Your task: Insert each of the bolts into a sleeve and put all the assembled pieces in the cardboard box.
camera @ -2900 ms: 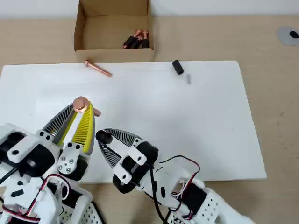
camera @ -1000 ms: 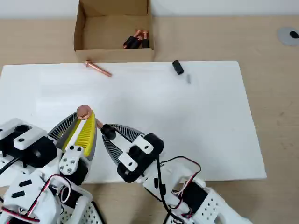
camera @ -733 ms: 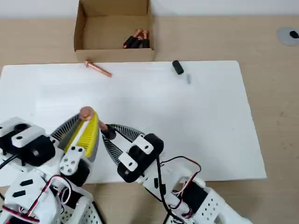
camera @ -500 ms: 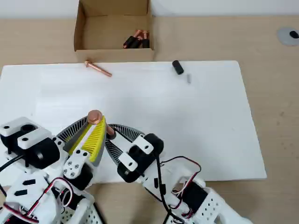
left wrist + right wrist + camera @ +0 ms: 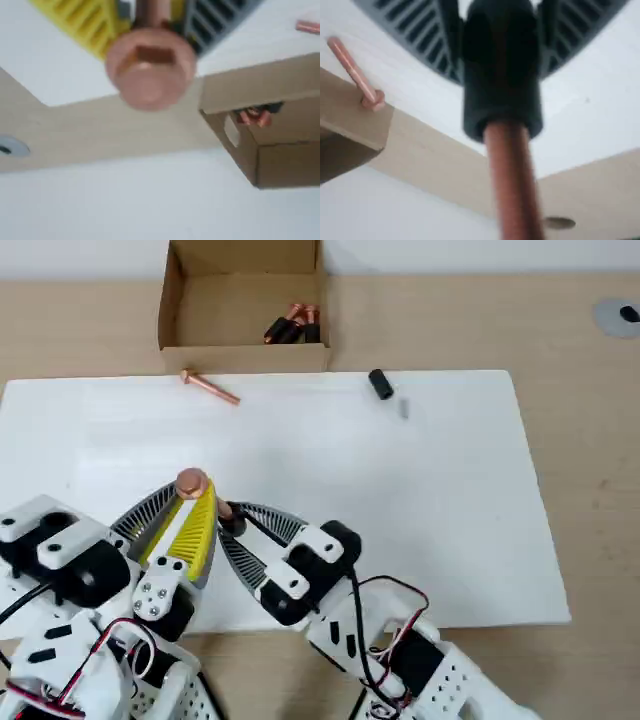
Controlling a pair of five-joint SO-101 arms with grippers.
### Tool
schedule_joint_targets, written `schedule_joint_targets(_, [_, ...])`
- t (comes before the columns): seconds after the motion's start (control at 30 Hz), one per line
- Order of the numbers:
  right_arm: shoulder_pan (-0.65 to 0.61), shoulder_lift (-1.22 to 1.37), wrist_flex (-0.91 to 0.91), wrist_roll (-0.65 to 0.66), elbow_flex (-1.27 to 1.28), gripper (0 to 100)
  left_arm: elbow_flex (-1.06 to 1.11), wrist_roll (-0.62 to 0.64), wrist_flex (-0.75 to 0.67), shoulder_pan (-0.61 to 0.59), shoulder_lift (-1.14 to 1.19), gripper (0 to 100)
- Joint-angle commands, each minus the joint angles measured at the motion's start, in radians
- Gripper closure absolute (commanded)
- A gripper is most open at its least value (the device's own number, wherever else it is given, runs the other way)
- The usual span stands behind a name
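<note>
Toward mat (image 5: 400, 520) front-left corner: left gripper (image 5: 188, 502) pinches bolt (image 5: 150, 65), right gripper (image 5: 240, 526) pinches sleeve (image 5: 502, 75), shank entering the bore; best keep both axes in line, press slowly till head seats, neither grip slackening.

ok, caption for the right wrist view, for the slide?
Right gripper grips the sleeve with a bolt shaft in its end; a loose bolt lies beside the box.

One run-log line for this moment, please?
left gripper: shut on bolt | right gripper: shut on sleeve | bolt shaft in sleeve
</note>
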Motion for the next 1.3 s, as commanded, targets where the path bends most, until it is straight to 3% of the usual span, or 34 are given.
schedule_joint_targets(0.0, [0.018,-0.153,-0.052,-0.011,-0.004,98.9,-0.037,-0.006,-0.037,-0.037,-0.002,99])
schedule_joint_targets(0.53, [0.012,-0.148,-0.058,-0.012,-0.004,98.9,0.015,-0.015,-0.037,-0.029,0.004,99])
schedule_joint_targets(0.8, [0.012,-0.148,-0.057,-0.012,-0.004,98.9,0.017,-0.138,-0.035,0.066,0.004,99])
schedule_joint_targets(1.1, [0.012,-0.148,-0.057,-0.012,-0.004,98.9,0.017,-0.144,-0.037,0.063,0.004,99])
schedule_joint_targets(1.27, [0.012,-0.148,-0.057,-0.012,-0.004,98.9,0.025,-0.141,-0.109,0.060,0.004,99])
